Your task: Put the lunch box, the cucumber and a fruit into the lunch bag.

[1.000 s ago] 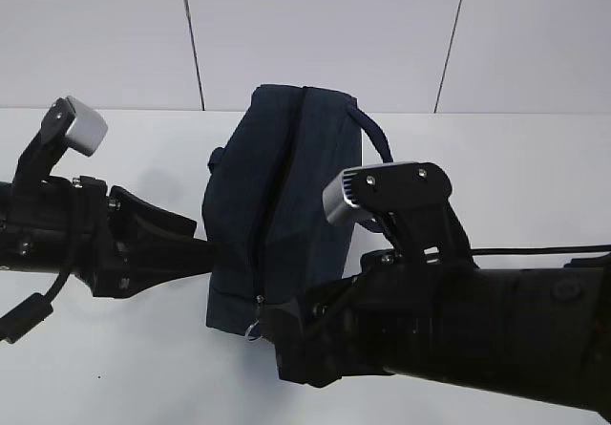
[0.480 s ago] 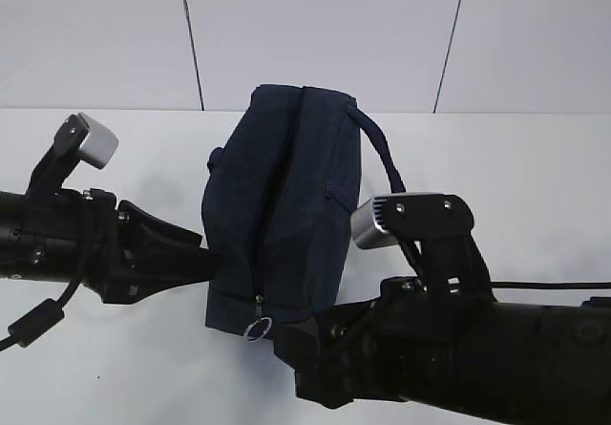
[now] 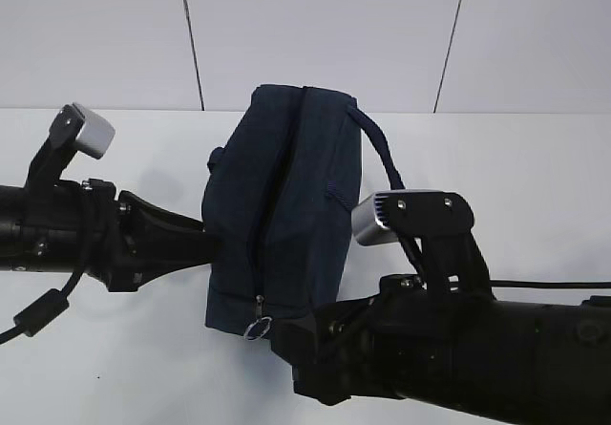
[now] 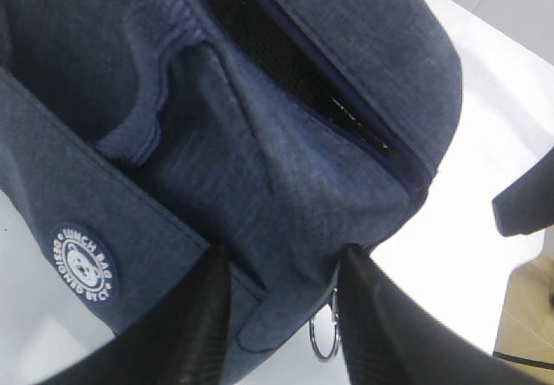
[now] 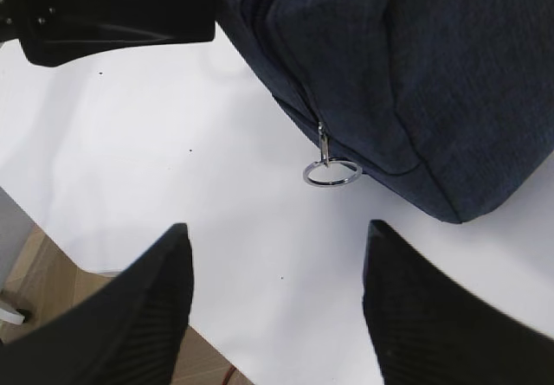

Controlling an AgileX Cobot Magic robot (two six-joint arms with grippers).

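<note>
2 grippers are seen at the lunch bag (image 3: pixel 282 205), which is stood on the white table (image 3: pixel 516 158) with its zipper looking mostly open. The left gripper (image 4: pixel 281 316) is pinched on a fold of fabric at the bag's left side, a little way from the ring pull (image 5: pixel 331 172). The right gripper (image 5: pixel 277 294) is spread wide over bare table just short of that pull, nothing held.

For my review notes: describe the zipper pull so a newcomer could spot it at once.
Find the navy lunch bag standing mid-table. Follow its zipper down to the near bottom corner. There hangs the zipper pull, a thin silver ring, the only shiny metal on the dark fabric.
</note>
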